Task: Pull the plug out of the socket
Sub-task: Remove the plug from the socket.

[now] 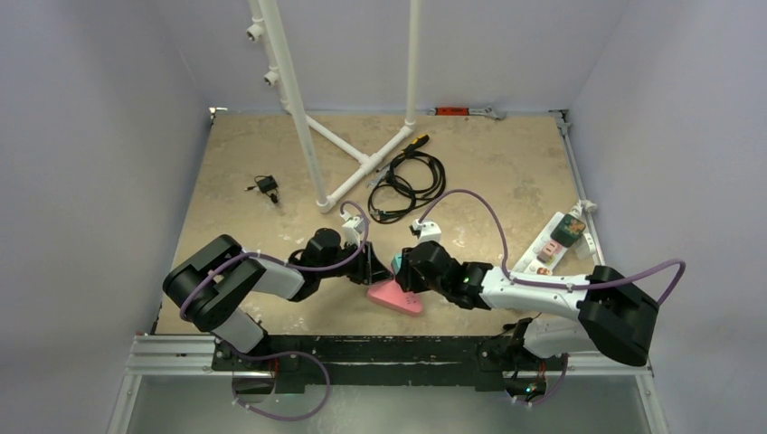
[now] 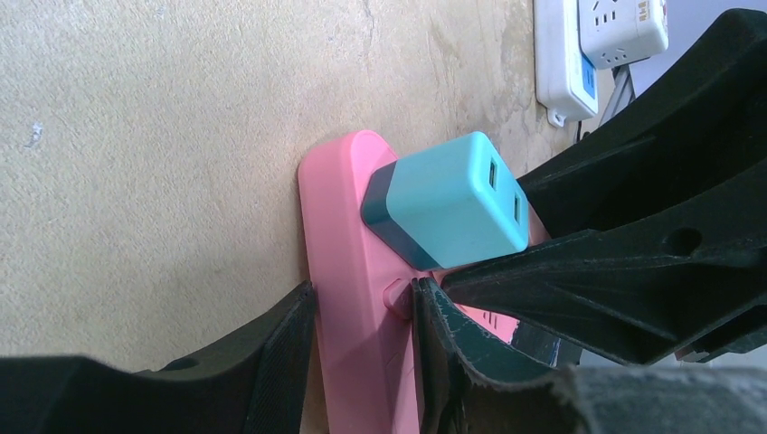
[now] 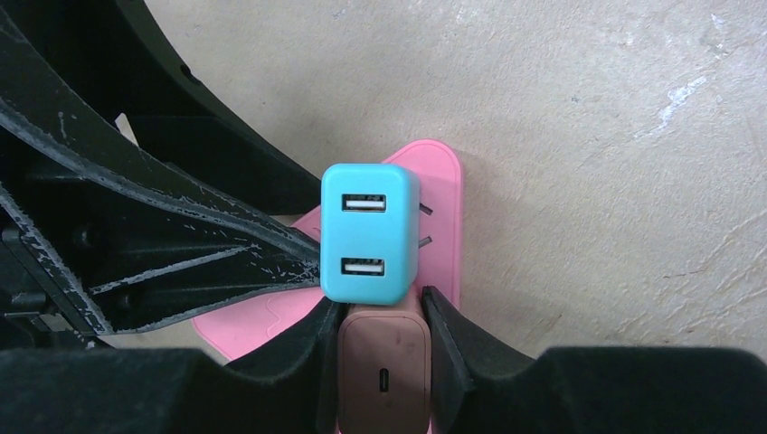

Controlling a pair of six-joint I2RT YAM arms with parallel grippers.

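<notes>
A pink socket strip (image 1: 395,296) lies flat near the table's front middle. A teal two-port USB plug (image 3: 369,233) sits in it, tilted, with two metal prongs partly showing. A brown plug (image 3: 383,375) stands right beside the teal one. My left gripper (image 2: 362,303) is shut across the thickness of the pink strip (image 2: 348,271), just below the teal plug (image 2: 448,199). My right gripper (image 3: 383,312) is shut on the brown plug, one pad on each side. In the top view both grippers, left (image 1: 375,267) and right (image 1: 407,271), meet over the strip.
A white power strip (image 1: 556,240) with plugs lies at the right edge, also in the left wrist view (image 2: 579,54). A coiled black cable (image 1: 407,181), a white pipe frame (image 1: 362,163) and a small black adapter (image 1: 266,185) lie farther back.
</notes>
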